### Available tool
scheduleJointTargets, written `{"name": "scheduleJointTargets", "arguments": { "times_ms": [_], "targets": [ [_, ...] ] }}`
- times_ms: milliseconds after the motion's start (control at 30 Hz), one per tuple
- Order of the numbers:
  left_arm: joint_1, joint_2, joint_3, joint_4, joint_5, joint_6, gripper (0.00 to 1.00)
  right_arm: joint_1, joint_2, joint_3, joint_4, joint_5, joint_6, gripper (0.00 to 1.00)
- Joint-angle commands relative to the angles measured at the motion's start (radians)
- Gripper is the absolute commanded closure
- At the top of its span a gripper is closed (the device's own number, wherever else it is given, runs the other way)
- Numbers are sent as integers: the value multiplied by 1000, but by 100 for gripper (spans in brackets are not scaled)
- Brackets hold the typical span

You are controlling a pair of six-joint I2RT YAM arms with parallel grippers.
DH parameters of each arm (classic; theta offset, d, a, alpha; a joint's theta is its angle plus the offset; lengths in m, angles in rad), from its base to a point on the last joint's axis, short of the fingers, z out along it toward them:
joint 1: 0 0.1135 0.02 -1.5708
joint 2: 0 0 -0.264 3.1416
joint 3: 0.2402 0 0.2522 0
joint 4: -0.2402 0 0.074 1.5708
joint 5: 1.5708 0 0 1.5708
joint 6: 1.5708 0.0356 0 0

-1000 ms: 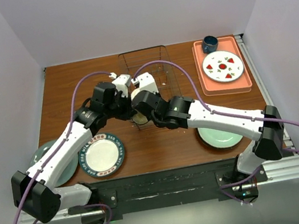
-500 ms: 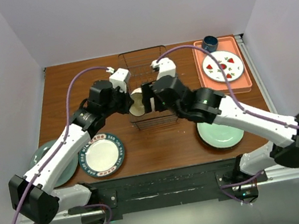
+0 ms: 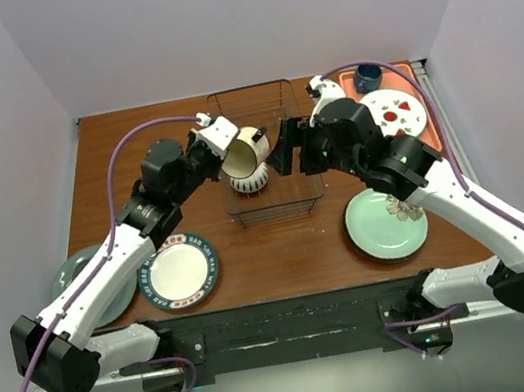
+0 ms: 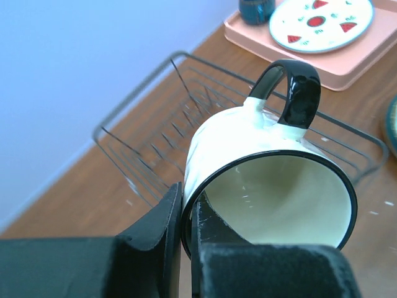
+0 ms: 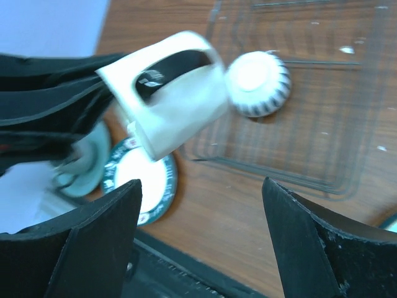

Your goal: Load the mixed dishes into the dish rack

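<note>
Centre frame in the overhead view, the left gripper (image 4: 186, 214) pinches the wall of the cream mug (image 4: 267, 180), holding it tilted above the dish rack (image 4: 149, 139). The right gripper (image 3: 286, 147), fingers spread and empty, sits just to its right. A striped bowl (image 5: 257, 84) lies upside down inside the rack. Lower on the table (image 3: 104, 163) rest a blue-rimmed plate (image 3: 178, 271) and a flower-marked green plate (image 3: 381, 226). The left arm half hides a second green plate (image 3: 70, 270) at lower left. The right arm blocks part of the pink tray (image 3: 421, 150) at upper right. The right wrist view blurs the mug.
</note>
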Motion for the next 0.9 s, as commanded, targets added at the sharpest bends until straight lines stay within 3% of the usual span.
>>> {"name": "scheduleJointTargets", "arguments": {
  "times_ms": [0,233,433,633,867],
  "targets": [
    [0,-52,-42,328,0,246,100,-34,-9,81,10,-198,-16,18],
    [0,-116,-242,731,101,501,100,-109,19,115,21,-411,-20,17],
    [0,-105,-263,850,170,601,100,-137,88,130,24,-556,-51,17],
    [0,-90,-211,753,273,694,100,-180,119,166,15,-639,-80,19],
    [-3,-119,-254,733,325,837,100,-246,177,238,-20,-772,-121,21]
  ]
}}
